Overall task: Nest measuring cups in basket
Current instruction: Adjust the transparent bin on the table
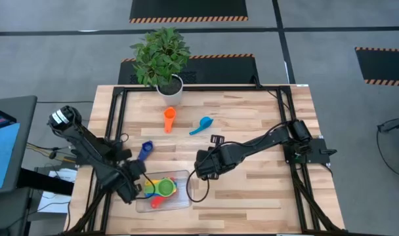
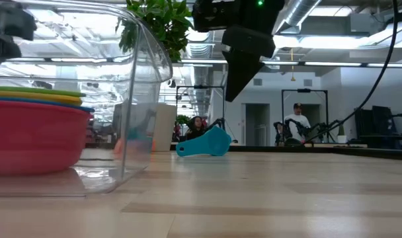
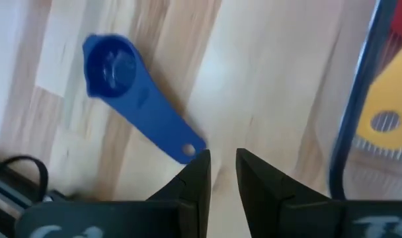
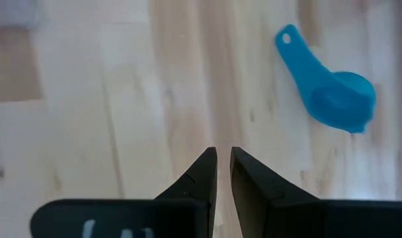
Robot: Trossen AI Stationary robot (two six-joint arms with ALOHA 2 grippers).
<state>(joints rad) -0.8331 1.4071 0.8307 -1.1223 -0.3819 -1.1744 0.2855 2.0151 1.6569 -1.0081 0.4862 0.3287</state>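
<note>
The clear basket point(image 1: 181, 200) stands near the table's front edge and holds a nested stack of measuring cups point(image 1: 161, 189), red outermost point(image 2: 29, 135). A blue cup point(image 3: 138, 106) lies flat on the wood just beyond the basket's far left corner. An orange cup point(image 1: 169, 119) and a light blue cup point(image 4: 333, 92) lie farther back. My left gripper point(image 3: 222, 155) hovers at the basket's left end, narrowly open and empty, with its tips above the blue cup's handle end. My right gripper point(image 4: 223, 152) hangs above bare wood to the right of the basket, narrowly open and empty.
A white pot with a green plant point(image 1: 170, 88) stands at the far edge, behind the orange cup. Black frame rails run along the table's left and right sides. Bare wood lies between the basket and the far cups. People show in the room beyond the table.
</note>
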